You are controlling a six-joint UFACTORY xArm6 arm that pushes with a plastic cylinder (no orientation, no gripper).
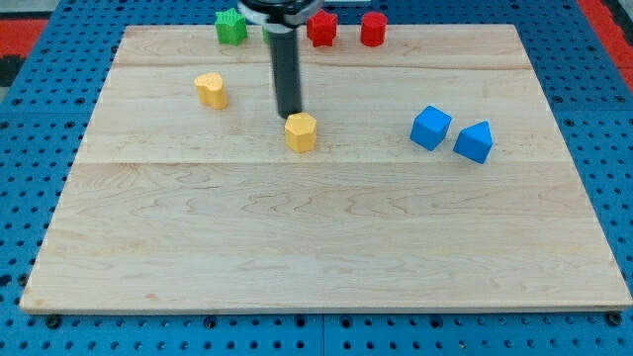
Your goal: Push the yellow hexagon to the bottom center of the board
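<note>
wooden board (326, 257) fills most of the view, lying on a blue perforated table (30, 148). dark rod (286, 69) comes down from the view's top; no pincer on it, nothing held. my tip (290, 115) sits just behind the yellow hexagon (301, 132), touching or nearly so. hexagon lies in the board's upper half, slightly left of centre. 2 blue blocks at the view's right: a cube (430, 128) and a wedge-like one (474, 142), just beside each other. second yellow block (211, 90) upper left. top edge: green block (230, 26), 2 red blocks (321, 29) (373, 29).
</note>
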